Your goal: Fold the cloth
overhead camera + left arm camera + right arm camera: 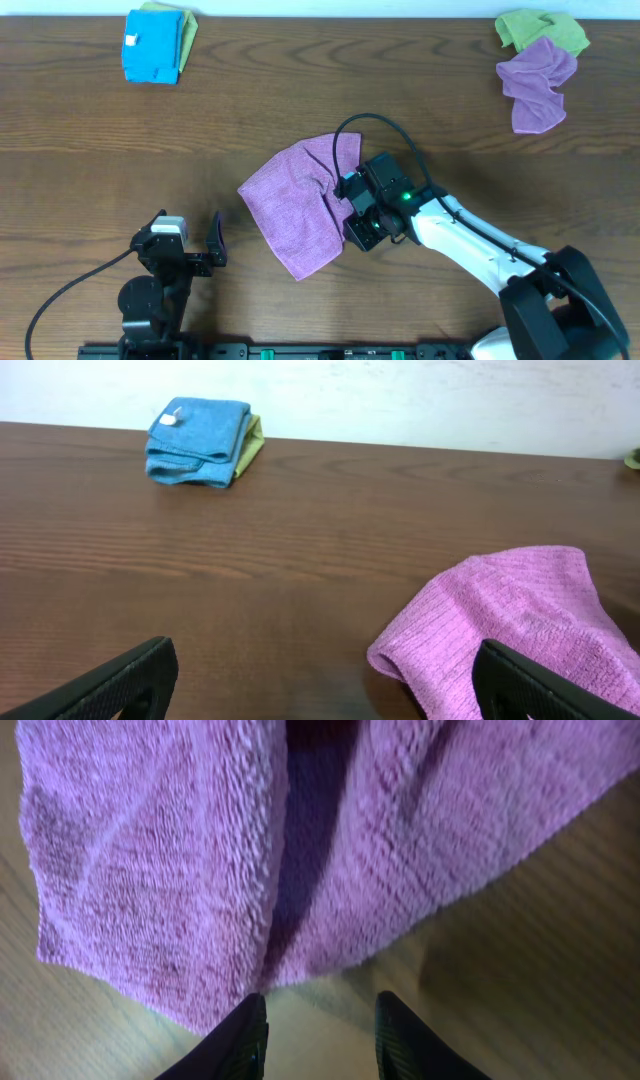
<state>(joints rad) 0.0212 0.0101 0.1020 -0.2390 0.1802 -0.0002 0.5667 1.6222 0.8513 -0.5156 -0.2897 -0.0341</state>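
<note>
The right tool (318, 1038) is low over the worktop (100, 150) at the right-hand edge of the purple cloth (300, 205). Its two dark fingers (235, 1038) stand a little apart, and between them I see only bare wood. So it is released and grips nothing. The cloth's hem runs just ahead of the tips. It comes very close to the tip of one finger, but I cannot tell whether it touches. From above, the tool's black body and its cable cover the fingertips and part of the cloth's edge.

The left tool (180, 248) sits near the front edge of the worktop, well apart from the cloth. Its fingers (110, 685) are spread wide with nothing in them. In its own view only their tips show, cut off at the bottom corners.

The cloth lies near the middle of the worktop. It is an uneven, tilted shape with a raised crease running through it beside the right tool. In the right wrist view that crease casts a dark shadow, and what lies under it is hidden.

A folded blue cloth (152, 47) rests on a green one (186, 28) at the far left. A crumpled green cloth (540, 30) and a second crumpled purple cloth (538, 82) lie together at the far right.
</note>
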